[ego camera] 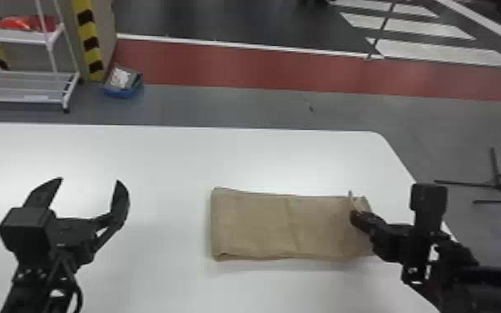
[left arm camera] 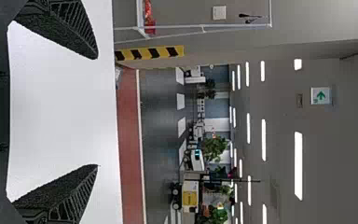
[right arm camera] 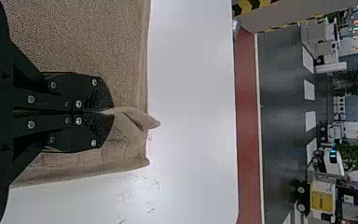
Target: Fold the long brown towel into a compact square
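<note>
A: Where is the towel (ego camera: 254, 224), and how does it run?

B: Right of centre in the head view, flat on the worktop (ego camera: 158, 158), a folded strip with its long axis running from left to right across the frame.

A: Which arm is nearer?

B: The right, plainly. The right end effector (right arm camera: 110, 112) is at the strip's right end, towards the upper corner, shut on a pinch of cloth. Most of the towel stretches away to its left in the head view.

A: And the left end effector (ego camera: 89, 180)?

B: On the left side of that view, fingers spread wide with nothing between them, well apart from the towel's left end.

A: So the coming move turns on that long axis?

B: I'd say so: pull the gripped end a little rightward along it, dragging the towel over the worktop, before shortening the strip towards a square. With one grip near a corner, the other corner of that end could lag or twist.

A: What can't you make out?

B: How many layers are in the grip. A small peak of cloth (right arm camera: 133, 115) pokes past the fingertips in the right wrist view, but its layers don't separate to the eye. In the head view, the right arm and end effector cover part of the towel's right end.
</note>
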`<control>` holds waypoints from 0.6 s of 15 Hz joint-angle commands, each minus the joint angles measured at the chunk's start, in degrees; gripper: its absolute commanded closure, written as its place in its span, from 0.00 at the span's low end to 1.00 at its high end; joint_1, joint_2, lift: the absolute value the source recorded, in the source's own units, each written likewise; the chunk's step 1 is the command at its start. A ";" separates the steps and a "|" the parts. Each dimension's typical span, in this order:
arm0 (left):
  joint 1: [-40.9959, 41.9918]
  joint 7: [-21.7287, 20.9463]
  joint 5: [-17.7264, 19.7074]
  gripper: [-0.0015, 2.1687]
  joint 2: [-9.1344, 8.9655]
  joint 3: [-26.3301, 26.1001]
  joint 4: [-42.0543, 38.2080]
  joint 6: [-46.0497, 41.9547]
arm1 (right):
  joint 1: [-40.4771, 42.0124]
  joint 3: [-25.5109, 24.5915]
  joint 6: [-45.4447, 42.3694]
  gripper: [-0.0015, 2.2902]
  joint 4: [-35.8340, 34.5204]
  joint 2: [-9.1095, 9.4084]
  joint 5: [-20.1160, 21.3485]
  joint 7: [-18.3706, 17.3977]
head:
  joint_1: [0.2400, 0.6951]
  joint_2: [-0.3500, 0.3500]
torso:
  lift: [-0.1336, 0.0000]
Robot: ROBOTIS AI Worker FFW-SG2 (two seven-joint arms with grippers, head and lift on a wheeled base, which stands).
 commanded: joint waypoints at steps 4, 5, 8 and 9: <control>0.16 0.09 0.09 0.02 0.31 0.73 0.25 0.12 | 2.13 -6.58 -1.58 0.52 -5.19 -0.22 -4.82 1.22 | 1.00 0.22 | 0.14; 0.16 0.09 0.18 0.02 0.31 0.73 0.34 0.12 | 1.43 -4.83 -1.75 0.52 -2.20 -1.01 -2.71 1.48 | 1.00 0.20 | 0.14; 0.16 0.00 0.00 0.02 0.23 0.29 0.34 0.12 | -1.64 -2.01 -4.21 0.52 5.09 -1.54 0.72 1.48 | 1.00 0.18 | 0.14; 0.16 0.00 0.09 0.02 0.31 0.29 0.34 0.12 | -2.17 -1.84 -5.44 0.52 6.58 -1.71 1.24 2.18 | 1.00 0.18 | 0.14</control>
